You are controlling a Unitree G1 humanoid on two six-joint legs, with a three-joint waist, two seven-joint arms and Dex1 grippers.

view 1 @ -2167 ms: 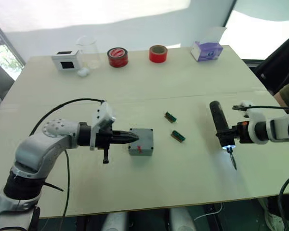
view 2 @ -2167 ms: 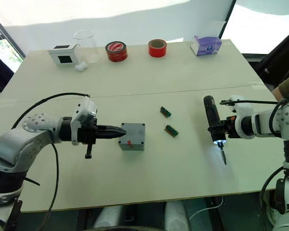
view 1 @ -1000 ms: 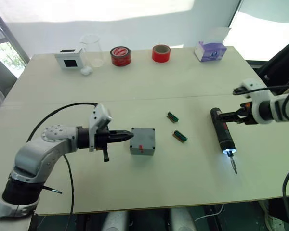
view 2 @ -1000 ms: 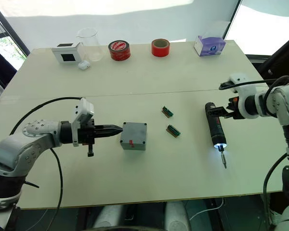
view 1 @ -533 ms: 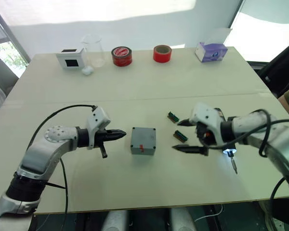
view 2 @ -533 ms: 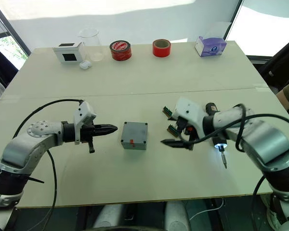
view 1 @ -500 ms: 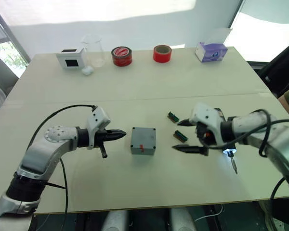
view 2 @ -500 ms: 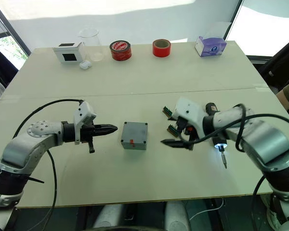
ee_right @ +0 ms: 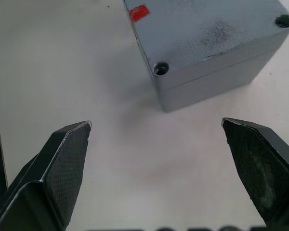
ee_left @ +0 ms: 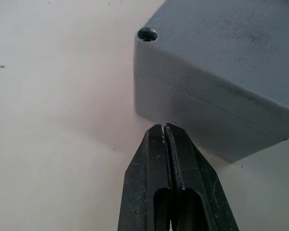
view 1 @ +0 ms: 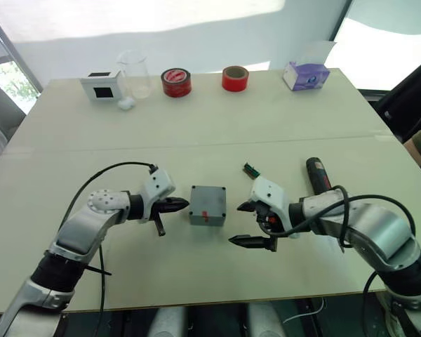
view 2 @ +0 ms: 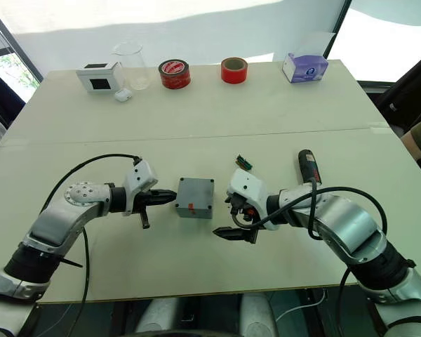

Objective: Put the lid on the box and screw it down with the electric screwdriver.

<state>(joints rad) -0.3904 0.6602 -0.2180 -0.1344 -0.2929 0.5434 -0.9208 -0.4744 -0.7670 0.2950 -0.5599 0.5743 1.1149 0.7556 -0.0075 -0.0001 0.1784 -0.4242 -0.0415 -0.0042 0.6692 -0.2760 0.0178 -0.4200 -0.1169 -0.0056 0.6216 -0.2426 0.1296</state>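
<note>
Now left tool [view 1: 185, 204] pinched closed, right tool [view 1: 242, 223] wide apart, empty.

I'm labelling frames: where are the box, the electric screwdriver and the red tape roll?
box [view 1: 208, 205], left eye view, grey top face.
electric screwdriver [view 1: 316, 173], left eye view, black body.
red tape roll [view 2: 231, 70], right eye view, outer side.

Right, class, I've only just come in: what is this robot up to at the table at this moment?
The grey box sits on the table with its lid on. The left gripper, fingers shut, points at one side of it without touching. The right gripper, fingers wide open, faces the opposite side, holding nothing. The electric screwdriver lies on the table to the robot's right, in neither gripper.
</note>
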